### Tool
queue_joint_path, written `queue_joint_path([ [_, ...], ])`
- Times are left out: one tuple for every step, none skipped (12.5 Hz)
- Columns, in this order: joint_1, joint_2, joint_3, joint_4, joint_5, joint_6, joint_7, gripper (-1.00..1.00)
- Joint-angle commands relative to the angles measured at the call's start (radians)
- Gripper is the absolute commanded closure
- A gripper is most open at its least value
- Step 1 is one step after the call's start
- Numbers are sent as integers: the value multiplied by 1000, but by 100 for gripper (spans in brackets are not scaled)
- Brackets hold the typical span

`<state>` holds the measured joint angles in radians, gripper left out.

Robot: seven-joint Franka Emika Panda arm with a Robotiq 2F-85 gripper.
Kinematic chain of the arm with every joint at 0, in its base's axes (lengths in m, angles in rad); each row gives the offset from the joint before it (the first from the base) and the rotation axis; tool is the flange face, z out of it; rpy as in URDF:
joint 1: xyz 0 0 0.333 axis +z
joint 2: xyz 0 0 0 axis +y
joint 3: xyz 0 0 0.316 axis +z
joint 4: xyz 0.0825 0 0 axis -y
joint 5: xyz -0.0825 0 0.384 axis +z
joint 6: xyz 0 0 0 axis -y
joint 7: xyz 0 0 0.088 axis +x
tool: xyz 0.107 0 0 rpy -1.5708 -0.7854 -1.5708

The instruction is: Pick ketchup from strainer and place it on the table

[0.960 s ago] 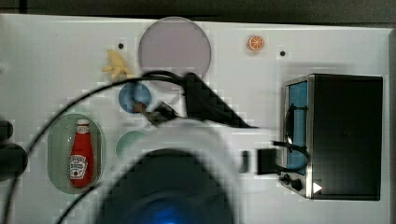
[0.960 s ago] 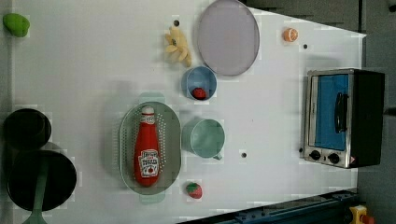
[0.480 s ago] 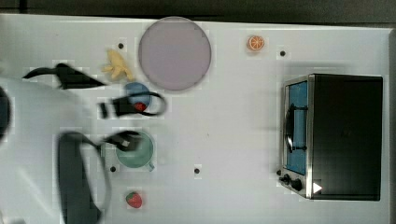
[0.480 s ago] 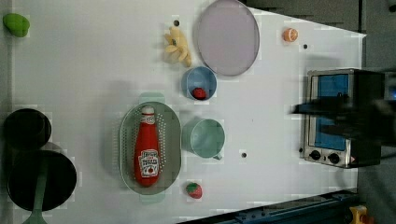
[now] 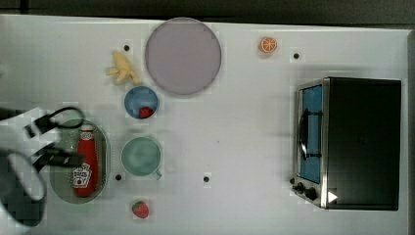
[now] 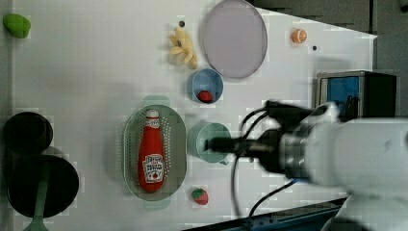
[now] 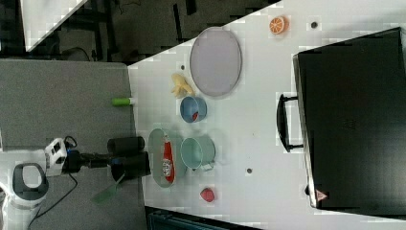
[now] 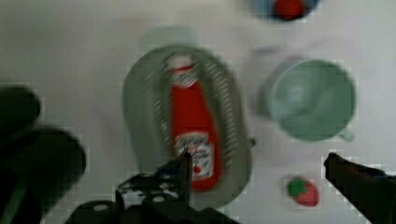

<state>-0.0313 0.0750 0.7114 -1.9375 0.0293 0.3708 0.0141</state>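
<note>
The pincer (image 8: 257,163) hangs above the tabletop (image 6: 96,86) with its two fingers (image 8: 184,165) spread wide and nothing between them. Just under it the ketchup (image 8: 192,123) lies flat along the inside of the strainer (image 8: 144,116), cap pointing towards the small blue bowl (image 6: 205,85). A strawberry (image 8: 303,191) sits on the tabletop just beside the strainer's near end, and the green mug (image 8: 310,100) stands right next to the strainer. The blue bowl beyond it holds something small and red. Further on lie a yellow banana-like toy (image 6: 183,45) and a big round grey plate (image 6: 234,38), with an orange slice (image 6: 299,35) near the far edge. At the left view's right stands a toaster oven (image 5: 352,142), well apart from the strainer
</note>
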Motion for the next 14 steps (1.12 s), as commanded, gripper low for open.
queue_joint_path([
  [-1, 51, 42, -35, -30, 65, 37, -100],
  [6, 76, 47, -59, -57, 107, 40, -100],
  [13, 100, 48, -85, -93, 154, 47, -100],
  [19, 125, 48, -111, -130, 206, 57, -100],
  [23, 153, 48, -136, -159, 258, 65, -100],
  [24, 183, 48, -158, -184, 307, 71, -100],
  [25, 215, 47, -176, -208, 351, 76, -100],
  [25, 248, 46, -191, -232, 391, 85, -100],
  [26, 282, 46, -199, -256, 435, 109, -100],
  [28, 318, 44, -206, -278, 475, 140, -100],
  [34, 355, 40, -206, -307, 504, 177, -100],
  [38, 391, 33, -205, -343, 527, 209, -100],
  [43, 424, 27, -204, -379, 558, 246, -100],
  [50, 453, 18, -204, -422, 579, 276, -100],
])
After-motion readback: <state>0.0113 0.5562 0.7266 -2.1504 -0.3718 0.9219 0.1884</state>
